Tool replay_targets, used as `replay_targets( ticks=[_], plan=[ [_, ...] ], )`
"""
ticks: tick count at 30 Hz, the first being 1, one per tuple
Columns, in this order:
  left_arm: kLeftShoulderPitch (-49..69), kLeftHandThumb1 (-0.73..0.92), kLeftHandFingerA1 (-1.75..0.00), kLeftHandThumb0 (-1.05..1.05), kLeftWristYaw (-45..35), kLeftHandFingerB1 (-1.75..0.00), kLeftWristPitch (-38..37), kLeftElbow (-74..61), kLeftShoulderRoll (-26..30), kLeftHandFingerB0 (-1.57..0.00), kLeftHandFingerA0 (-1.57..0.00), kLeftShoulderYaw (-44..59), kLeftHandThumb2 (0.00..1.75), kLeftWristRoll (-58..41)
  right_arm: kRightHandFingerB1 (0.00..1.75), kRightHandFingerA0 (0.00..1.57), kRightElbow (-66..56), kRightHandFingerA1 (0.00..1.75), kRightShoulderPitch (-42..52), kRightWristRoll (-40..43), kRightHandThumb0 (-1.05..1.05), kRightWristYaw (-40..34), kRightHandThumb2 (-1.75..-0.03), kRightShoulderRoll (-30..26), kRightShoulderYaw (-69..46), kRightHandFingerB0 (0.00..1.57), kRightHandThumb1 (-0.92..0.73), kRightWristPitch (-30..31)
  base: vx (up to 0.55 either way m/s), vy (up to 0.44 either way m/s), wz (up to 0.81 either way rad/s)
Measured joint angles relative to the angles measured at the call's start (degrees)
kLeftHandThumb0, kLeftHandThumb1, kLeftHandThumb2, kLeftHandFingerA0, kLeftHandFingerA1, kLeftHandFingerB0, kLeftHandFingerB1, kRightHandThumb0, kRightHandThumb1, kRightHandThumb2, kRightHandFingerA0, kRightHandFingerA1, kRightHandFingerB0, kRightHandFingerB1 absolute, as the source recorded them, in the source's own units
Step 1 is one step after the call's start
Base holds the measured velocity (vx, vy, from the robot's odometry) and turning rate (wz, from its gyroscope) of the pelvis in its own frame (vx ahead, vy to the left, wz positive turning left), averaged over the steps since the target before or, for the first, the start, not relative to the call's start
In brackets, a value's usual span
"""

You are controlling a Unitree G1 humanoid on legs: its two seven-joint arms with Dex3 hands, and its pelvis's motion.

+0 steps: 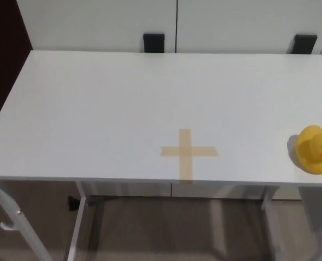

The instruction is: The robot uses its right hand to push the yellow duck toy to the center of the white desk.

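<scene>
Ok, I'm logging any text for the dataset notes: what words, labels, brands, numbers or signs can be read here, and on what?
No readable text anywhere.
Tape cross on the white desk: a plain plus-shaped mark, no writing.
Yellow duck toy: no label or brand visible.
Black brackets at the desk's far edge: no lettering that can be made out.

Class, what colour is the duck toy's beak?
Orange, on the yellow duck toy; seen in the head view.
</scene>
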Motion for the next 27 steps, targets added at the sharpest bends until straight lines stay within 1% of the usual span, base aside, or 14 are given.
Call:
replay_targets(
  ticks=[1, 7, 8, 9, 10, 12, 13, 15, 16, 18, 20, 21, 25, 27],
  plan=[
    [0.0, 0.61, -0.84, -0.14, 0.0, -0.89, 0.0, 0.0, 0.0, -0.87, -0.87, 0.0, 0.78, 0.0, 0.71, 0.52, 0.0, 0.87, 0.0, 0.0, -0.35, 0.0, -0.62, 0.0, 0.0, 0.24, -0.53, 0.0, 0.0, 0.0, 0.0],
    [0.4, 0.62, -0.81, -0.15, 0.1, -0.88, 0.0, 0.8, 0.2, -0.87, -0.86, 0.1, 0.73, 0.1, 0.61, 0.2, -1.2, 0.74, -1.5, 3.7, -0.64, -0.3, -0.9, 1.3, -6.5, 0.06, -0.56, -1.7, 0.0, 0.0, 0.0],
    [0.5, 0.61, -0.86, -0.15, 0.2, -0.89, 0.0, 0.8, 0.2, -0.88, -0.9, 0.0, 0.73, 0.1, 0.71, 0.06, -1.1, 0.94, -2.4, 4.2, -0.64, -0.4, -0.6, 1.2, -7.3, 0.0, -0.8, -1.7, 0.0, 0.0, 0.0],
    [0.4, 0.61, -0.86, -0.15, 0.3, -0.89, 0.0, 0.9, 0.2, -0.88, -0.9, -0.2, 0.73, 0.2, 0.71, 0.06, -0.3, 0.94, -4.0, 4.9, -0.64, -0.4, -0.6, 1.1, -8.5, 0.0, -0.8, -1.7, 0.0, 0.0, 0.0],
    [0.4, 0.6, -0.9, -0.15, 0.3, -0.9, 0.0, 0.9, 0.2, -0.88, -0.91, -0.3, 0.74, 0.2, 0.59, 0.08, -0.1, 0.62, -4.4, 5.1, -0.4, -0.4, -1.11, 1.1, -8.7, 0.04, -0.53, -1.7, 0.0, 0.0, 0.0],
    [0.2, 0.59, -0.91, -0.15, 0.5, -0.91, 0.0, 0.9, 0.2, -0.88, -0.91, -0.3, 0.76, 0.2, 0.79, 0.0, 0.6, 1.0, -6.6, 6.2, -0.81, -0.3, -0.66, 0.8, -10.2, 0.0, -0.83, -1.7, 0.0, 0.0, 0.0],
    [0.1, 0.55, -0.88, -0.1, 0.6, -0.93, 0.0, 0.9, 0.2, -0.89, -0.86, -0.2, 0.88, 0.2, 0.66, 0.01, 0.6, 0.71, -7.7, 6.8, -0.85, -0.2, -1.12, 0.5, -10.9, 0.04, -0.68, -1.8, 0.0, 0.0, 0.0],
    [-0.1, 0.55, -0.88, -0.1, 0.7, -0.93, 0.0, 0.9, 0.2, -0.89, -0.86, 0.0, 0.88, 0.1, 0.66, 0.01, -0.4, 0.71, -9.9, 7.6, -0.85, -0.2, -1.12, 0.0, -12.1, 0.04, -0.68, -1.8, 0.0, 0.0, 0.0],
    [0.0, 0.56, -0.87, -0.11, 0.7, -0.92, 0.0, 0.8, 0.2, -0.89, -0.86, -0.1, 0.88, 0.1, 0.76, 0.0, -3.1, 0.98, -11.4, 8.2, -0.94, -0.4, -0.75, -0.1, -12.8, 0.0, -0.84, -1.6, 0.0, 0.0, 0.0],
    [-0.1, 0.58, -0.86, -0.11, 0.7, -0.91, 0.0, 0.7, 0.2, -0.87, -0.86, -0.1, 0.86, 0.2, 0.65, 0.06, -5.7, 0.76, -12.7, 8.7, -0.93, -0.7, -1.05, -0.3, -13.1, 0.09, -0.71, -1.3, 0.0, 0.0, 0.0],
    [-0.2, 0.58, -0.85, -0.11, 0.7, -0.9, 0.0, 0.5, 0.3, -0.86, -0.87, -0.2, 0.85, 0.2, 0.73, 0.0, -11.0, 0.94, -14.8, 9.2, -0.97, -1.7, -0.68, -0.7, -13.4, 0.1, -0.85, -0.2, 0.0, 0.0, 0.0],
    [-0.2, 0.58, -0.85, -0.11, 0.7, -0.9, 0.0, 0.5, 0.3, -0.86, -0.87, -0.2, 0.85, 0.2, 0.52, 0.41, -12.1, 0.59, -15.1, 9.2, -0.93, -1.8, -0.65, -0.7, -13.4, 0.38, -0.82, 0.2, 0.0, 0.0, 0.0],
    [-0.3, 0.6, -0.81, -0.09, 0.7, -0.88, 0.0, 0.5, 0.3, -0.84, -0.84, -0.4, 0.85, 0.2, 0.69, 0.17, -21.2, 0.81, -18.0, 9.8, -0.95, -3.0, -0.67, -0.7, -13.7, 0.13, -0.9, 3.8, 0.0, 0.0, 0.0],
    [-0.3, 0.59, -0.81, -0.09, 0.7, -0.88, 0.0, 0.5, 0.3, -0.84, -0.85, -0.7, 0.88, 0.2, 0.58, 0.21, -24.5, 0.63, -20.3, 10.2, -0.89, -3.4, -1.08, -0.7, -13.4, 0.12, -0.69, 6.0, 0.0, 0.0, 0.0]
  ],
)
